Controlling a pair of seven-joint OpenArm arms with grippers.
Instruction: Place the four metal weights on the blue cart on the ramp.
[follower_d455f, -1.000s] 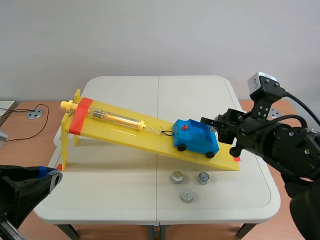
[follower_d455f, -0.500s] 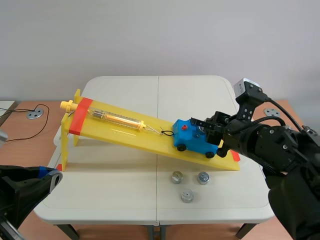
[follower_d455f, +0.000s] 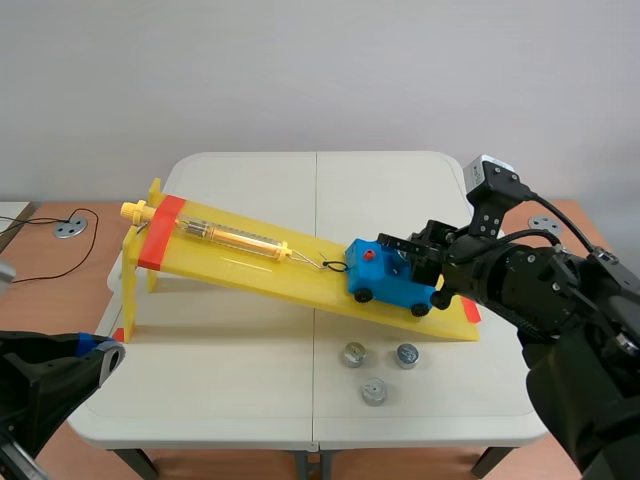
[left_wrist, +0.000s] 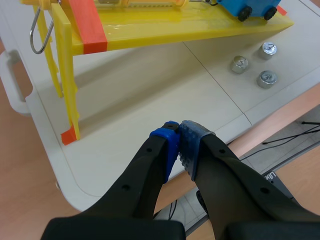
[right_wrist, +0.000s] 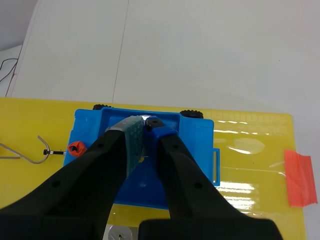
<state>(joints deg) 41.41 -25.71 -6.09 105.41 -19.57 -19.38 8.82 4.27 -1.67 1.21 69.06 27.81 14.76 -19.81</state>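
Hovering above blue cart (right_wrist: 200, 142), right claw (right_wrist: 146, 126) narrow, pinching metal weight (right_wrist: 148, 119) over its tray

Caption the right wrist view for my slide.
Right gripper above the bed of the blue cart on the yellow ramp, seemingly pinching a metal weight at its tips.

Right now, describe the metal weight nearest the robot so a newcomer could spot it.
Start at the yellow ramp on the white table. Three metal weights lie on the table just before its low end. Yours is the front weight, alone nearest the table's edge; the other two sit side by side behind it.
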